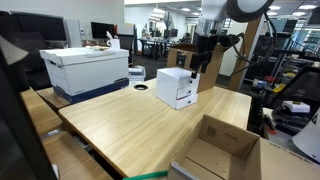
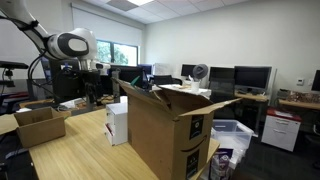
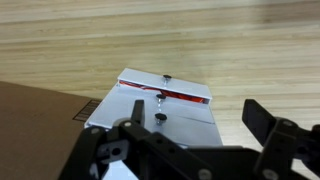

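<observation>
A small white drawer unit (image 1: 177, 87) with black knobs stands on the wooden table (image 1: 130, 125); it also shows in an exterior view (image 2: 117, 122). My gripper (image 1: 200, 60) hangs above and just beside it, open and empty. In the wrist view the two black fingers of the gripper (image 3: 197, 114) are spread wide over the drawer unit (image 3: 185, 128). Three black knobs line its front. A red strip (image 3: 182, 95) shows in the gap of the bottom drawer, which looks slightly open. Nothing is between the fingers.
A large white box (image 1: 85, 65) with a blue base sits at the table's far side. An open cardboard box (image 1: 225, 145) stands at the table edge. A tall open carton (image 2: 170, 130) fills the foreground, with a small carton (image 2: 40, 125) beyond. Office desks lie behind.
</observation>
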Robot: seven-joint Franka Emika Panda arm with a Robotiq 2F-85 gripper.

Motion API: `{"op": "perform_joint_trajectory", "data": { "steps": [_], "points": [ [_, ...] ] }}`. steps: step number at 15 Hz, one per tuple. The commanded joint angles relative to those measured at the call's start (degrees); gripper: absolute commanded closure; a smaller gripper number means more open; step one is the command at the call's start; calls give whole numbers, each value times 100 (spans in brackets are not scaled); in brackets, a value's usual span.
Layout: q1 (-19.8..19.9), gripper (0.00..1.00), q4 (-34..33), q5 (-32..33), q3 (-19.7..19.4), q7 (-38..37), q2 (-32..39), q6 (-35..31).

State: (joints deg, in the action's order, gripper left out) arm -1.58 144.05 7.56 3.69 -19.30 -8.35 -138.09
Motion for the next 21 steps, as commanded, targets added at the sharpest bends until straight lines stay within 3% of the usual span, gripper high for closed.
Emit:
{"op": "perform_joint_trajectory", "data": {
  "steps": [1, 10, 21],
  "points": [
    [-29, 0, 161, -273, -23, 457, -405, 332],
    [3, 0, 266, -404, -18, 579, -739, 682],
    [36, 0, 153, -305, 27, 413, -563, 594]
  ]
}}
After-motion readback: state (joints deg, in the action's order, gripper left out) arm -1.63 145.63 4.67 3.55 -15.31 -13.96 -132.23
